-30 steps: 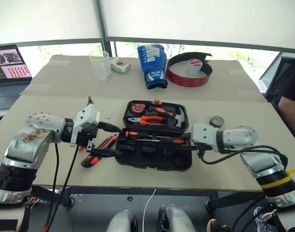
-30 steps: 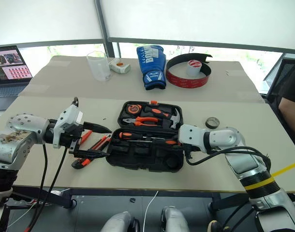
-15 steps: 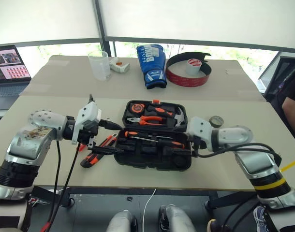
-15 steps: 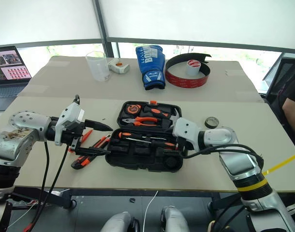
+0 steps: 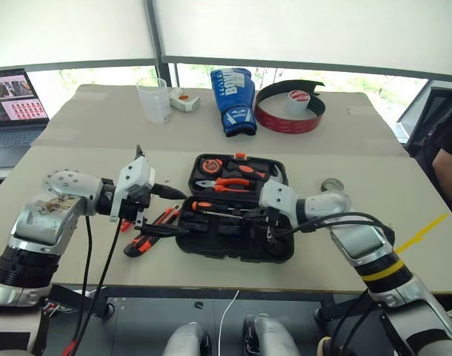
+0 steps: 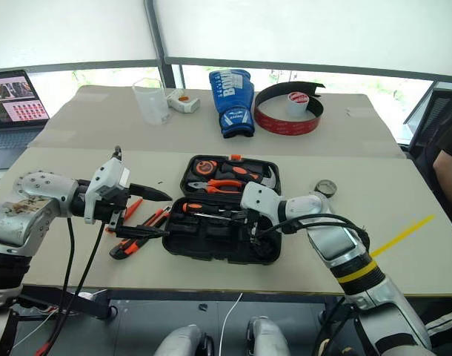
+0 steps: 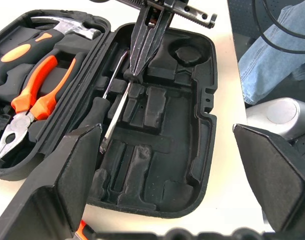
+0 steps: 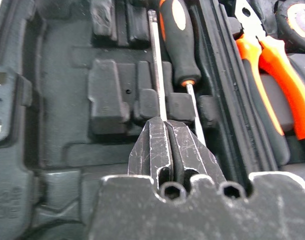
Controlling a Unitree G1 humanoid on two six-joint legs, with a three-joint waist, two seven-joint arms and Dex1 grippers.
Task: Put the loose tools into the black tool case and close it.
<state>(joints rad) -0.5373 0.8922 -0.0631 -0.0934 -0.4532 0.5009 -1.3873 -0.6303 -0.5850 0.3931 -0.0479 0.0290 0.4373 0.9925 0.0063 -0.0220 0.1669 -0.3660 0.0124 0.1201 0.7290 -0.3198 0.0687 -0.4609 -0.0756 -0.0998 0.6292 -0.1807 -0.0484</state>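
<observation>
Right gripper point(image 8: 167, 132) pinched shut over a screwdriver shaft inside the black tool case point(image 5: 233, 241), left gripper point(image 5: 167, 211) spread wide beside its left edge.

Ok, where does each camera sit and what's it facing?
Head eyes: on the head, looking forward and down at the table, black tool case and both arms.
Left wrist: along the open left gripper into the case; the right gripper is opposite.
Right wrist: along the shut right gripper at screwdrivers in the case.
Shared: both wrist views show the pliers.
</observation>
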